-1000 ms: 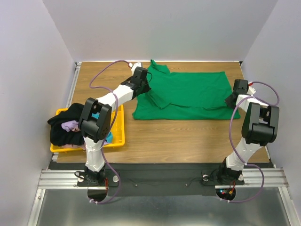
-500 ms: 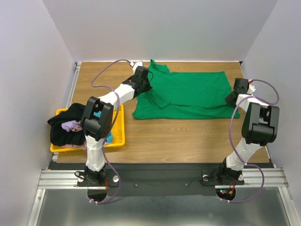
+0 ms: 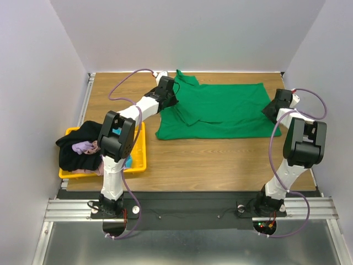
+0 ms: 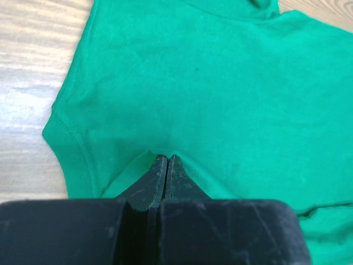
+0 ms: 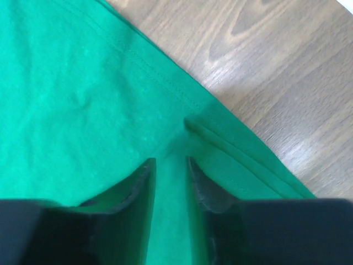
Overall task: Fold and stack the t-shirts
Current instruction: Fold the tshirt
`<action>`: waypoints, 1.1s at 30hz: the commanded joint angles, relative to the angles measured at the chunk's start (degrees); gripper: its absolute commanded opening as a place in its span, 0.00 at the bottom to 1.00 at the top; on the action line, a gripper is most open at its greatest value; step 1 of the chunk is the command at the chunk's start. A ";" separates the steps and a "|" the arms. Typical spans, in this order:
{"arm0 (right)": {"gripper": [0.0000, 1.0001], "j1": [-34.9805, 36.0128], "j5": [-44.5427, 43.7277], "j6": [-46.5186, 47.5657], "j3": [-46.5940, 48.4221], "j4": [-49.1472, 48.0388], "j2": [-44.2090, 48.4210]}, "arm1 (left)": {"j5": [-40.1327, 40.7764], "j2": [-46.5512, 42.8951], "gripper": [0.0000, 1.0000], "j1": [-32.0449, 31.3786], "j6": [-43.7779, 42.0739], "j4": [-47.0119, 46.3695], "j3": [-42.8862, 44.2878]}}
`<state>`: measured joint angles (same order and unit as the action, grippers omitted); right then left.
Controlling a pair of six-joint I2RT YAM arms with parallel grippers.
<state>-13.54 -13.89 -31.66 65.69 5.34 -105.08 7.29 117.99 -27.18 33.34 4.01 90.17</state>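
Note:
A bright green t-shirt [image 3: 220,110] [image 4: 220,83] lies spread at the back of the wooden table [image 3: 220,160], with its lower part folded up over itself. My left gripper [image 3: 172,100] [image 4: 167,157] is at its left side, fingers pressed together on a puckered pinch of green cloth beside the sleeve hem. My right gripper [image 3: 271,111] [image 5: 171,161] is at the shirt's right edge, its jaws apart over the cloth next to a folded hem [image 5: 242,152]. More t-shirts, black [image 3: 71,152], lavender [image 3: 84,147] and teal [image 3: 128,161], are piled in the bin.
A yellow plastic bin [image 3: 140,149] stands at the table's left near side, beside the left arm's base. Bare wood shows in front of the green shirt. White walls close in the table at the back and both sides.
The right gripper's jaws have parted and it has drawn slightly back toward the far right. The left gripper has barely moved and stays pinched on the cloth.

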 commanded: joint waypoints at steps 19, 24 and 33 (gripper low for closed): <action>1.00 0.36 20.31 0.81 -13.39 -2.97 14.20 | -9.74 -12.43 0.98 -6.03 2.42 -6.55 -14.22; 1.00 0.36 20.57 0.72 -13.40 -2.88 11.83 | -10.19 -10.51 0.98 -8.42 2.69 -7.62 -13.80; 1.00 0.36 19.96 0.63 -13.05 -2.88 8.84 | -9.75 -4.36 0.70 -8.77 2.17 -4.54 -9.58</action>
<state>-13.43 5.61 -30.85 51.75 4.01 -95.39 -2.39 112.07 -36.14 36.03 -1.08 77.21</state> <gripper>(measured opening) 0.998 0.704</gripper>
